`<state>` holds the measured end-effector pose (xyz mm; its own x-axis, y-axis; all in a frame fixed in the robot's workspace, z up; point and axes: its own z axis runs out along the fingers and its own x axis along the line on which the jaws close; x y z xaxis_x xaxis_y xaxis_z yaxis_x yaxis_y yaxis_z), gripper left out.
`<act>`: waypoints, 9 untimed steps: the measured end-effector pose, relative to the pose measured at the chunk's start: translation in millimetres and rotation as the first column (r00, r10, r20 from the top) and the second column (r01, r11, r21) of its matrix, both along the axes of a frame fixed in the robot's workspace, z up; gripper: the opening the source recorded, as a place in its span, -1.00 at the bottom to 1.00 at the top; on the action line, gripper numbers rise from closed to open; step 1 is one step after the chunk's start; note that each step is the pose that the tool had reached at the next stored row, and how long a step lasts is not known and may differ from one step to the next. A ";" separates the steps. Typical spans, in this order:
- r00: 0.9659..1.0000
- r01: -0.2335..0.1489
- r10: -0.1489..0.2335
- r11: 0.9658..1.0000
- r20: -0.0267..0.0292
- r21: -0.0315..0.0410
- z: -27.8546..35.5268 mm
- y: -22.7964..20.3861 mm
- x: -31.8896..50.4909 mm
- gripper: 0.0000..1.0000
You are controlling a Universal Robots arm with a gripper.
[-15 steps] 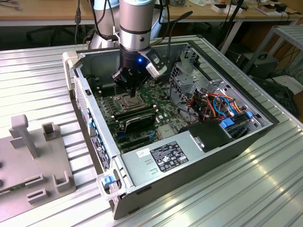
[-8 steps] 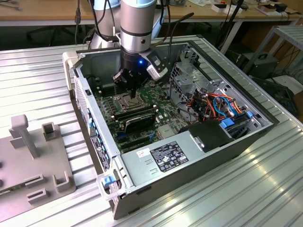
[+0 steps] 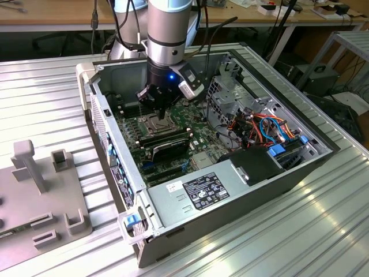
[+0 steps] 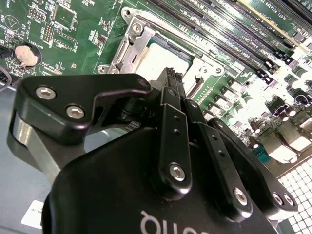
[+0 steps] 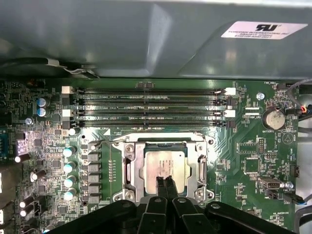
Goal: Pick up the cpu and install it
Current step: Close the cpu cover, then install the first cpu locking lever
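The case [image 3: 109, 144] lies open on top, leaving free room down to the socket [image 5: 128, 165], where the closed fingers [image 5: 160, 187] hang over the cpu [image 5: 165, 163]. RAM sticks [image 5: 146, 104] hem one side of it, capacitors [image 5: 69, 166] another; a power supply [image 3: 202, 199] and cable bundle [image 3: 259, 124] crowd the case's other end

My gripper [image 5: 165, 180]: matte black, silver screw heads. Blue light [image 3: 170, 76] on my wrist. Cpu [image 5: 165, 163]: pale silver-grey top. Socket frame [image 5: 128, 165]: bright bare metal. Motherboard [image 5: 243, 146]: green, fine white print. Memory slots [image 5: 146, 105]: black, white end clips. Coin battery [image 5: 274, 118]: silver. Cables [image 3: 271, 124]: orange, blue, red. Case [image 3: 271, 193]: dark grey. Table [image 3: 323, 231]: silver, ribbed stripes.
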<state>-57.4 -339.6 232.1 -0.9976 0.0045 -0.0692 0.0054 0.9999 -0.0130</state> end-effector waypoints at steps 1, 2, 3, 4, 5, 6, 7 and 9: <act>1.000 0.000 0.000 1.000 0.000 0.000 -0.1 0.5 0.0 -0.79; 1.000 0.000 0.000 1.000 0.000 0.000 -0.2 0.8 0.1 -0.79; 1.000 0.000 0.000 1.000 0.000 0.000 -0.3 0.8 0.1 -0.79; 1.000 0.000 0.000 1.000 0.000 0.000 -0.9 1.0 0.0 -0.79; 1.000 0.000 0.000 1.000 0.000 0.000 -1.2 1.1 0.0 -0.79; 1.000 0.000 0.000 1.000 0.000 0.000 -1.1 1.1 0.0 -0.79; 1.000 0.000 0.000 1.000 0.000 0.000 -0.9 1.1 0.0 -0.79; 1.000 0.000 0.000 1.000 0.000 0.000 -0.3 1.0 0.0 -0.79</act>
